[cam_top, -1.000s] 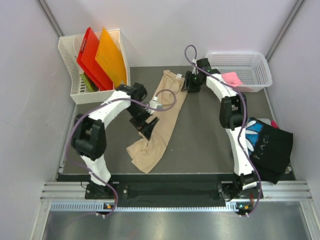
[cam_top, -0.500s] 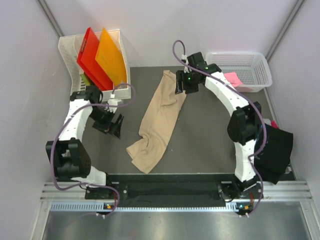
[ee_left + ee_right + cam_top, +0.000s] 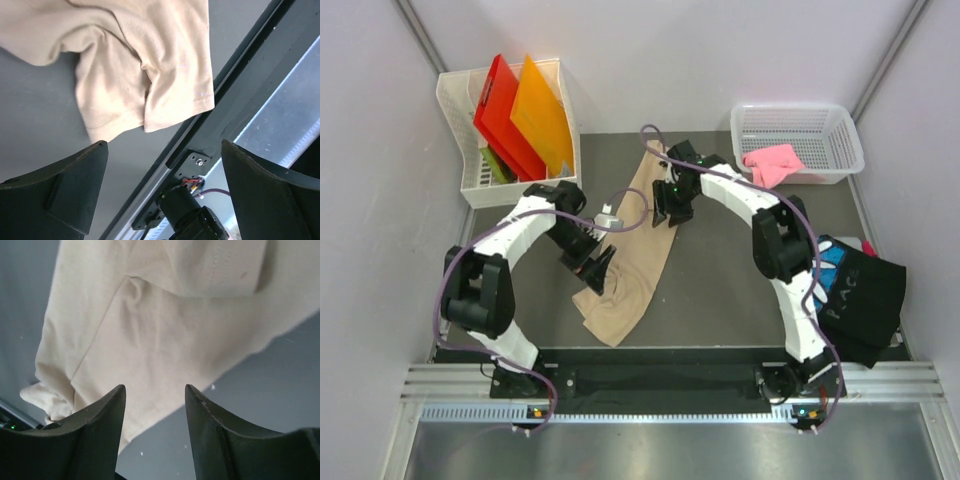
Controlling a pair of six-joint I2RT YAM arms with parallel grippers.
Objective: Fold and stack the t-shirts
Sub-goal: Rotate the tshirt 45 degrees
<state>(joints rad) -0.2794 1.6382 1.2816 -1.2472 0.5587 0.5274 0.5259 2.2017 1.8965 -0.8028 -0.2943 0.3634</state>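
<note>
**Both grippers moved onto the tan shirt**

Half a second earlier my left gripper had hung over bare table beside the rack. It then swung right and stood over the left edge of the tan t-shirt. My right gripper had been at the shirt's far right corner, and it came nearer and leftward to sit above the shirt's upper half. The shirt itself lay much as it had.

At far left, the rack held the red sheet and the orange sheet upright. My left fingers were spread as wide as they go, with nothing between them. Past them, the left wrist view showed a rumpled, stitched hem lying close to the table's near edge.

The tan t-shirt lay mid-table as a long, narrow, crumpled strip, running from far and right to near and left, with its near end bunched into folds. My right fingers stood partly apart above the cloth and pinched nothing. Between them, the right wrist view showed a seam and a turned-over flap with a stitched edge.

Further right, the pink t-shirt hung over the near left rim of the basket. The black t-shirt, with blue and white print, lay heaped at the table's right edge, partly hidden behind my right arm.
</note>
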